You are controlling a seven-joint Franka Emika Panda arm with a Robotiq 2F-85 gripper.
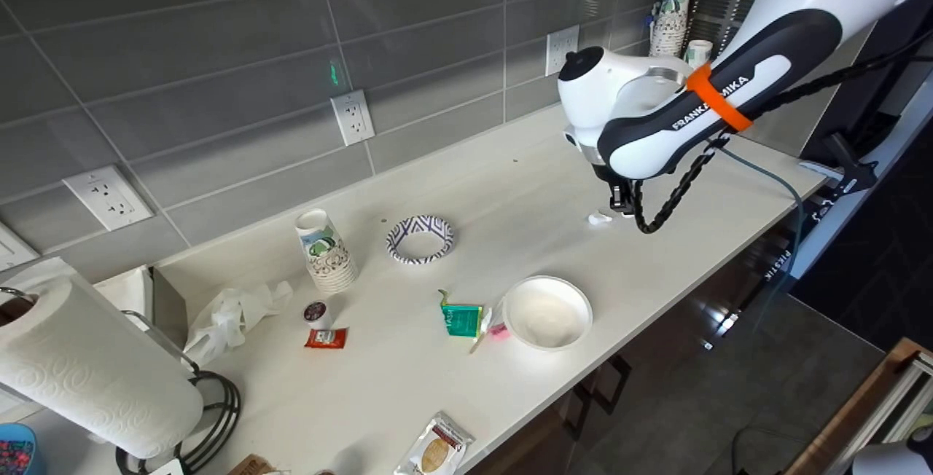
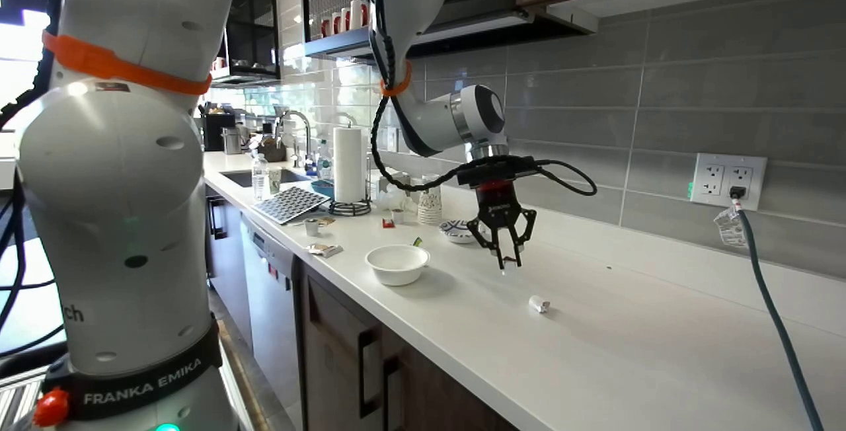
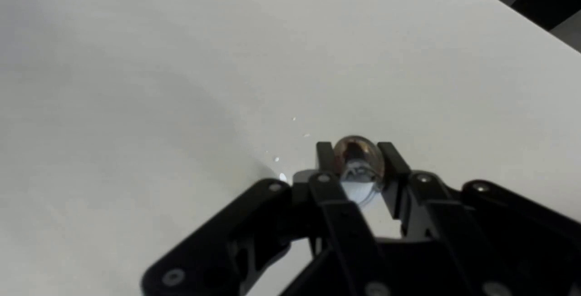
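Pale counter (image 2: 628,338): bowl (image 2: 396,275) apart, white scrap (image 2: 539,304) nearer claw (image 2: 509,266), which grips small glassy object (image 3: 357,163).

The small, glassy, rounded thing (image 3: 359,165), brownish above and pale below, was pinched at the tip of the gripper (image 2: 509,264); it hung over the surface (image 2: 628,345), in from its front edge.
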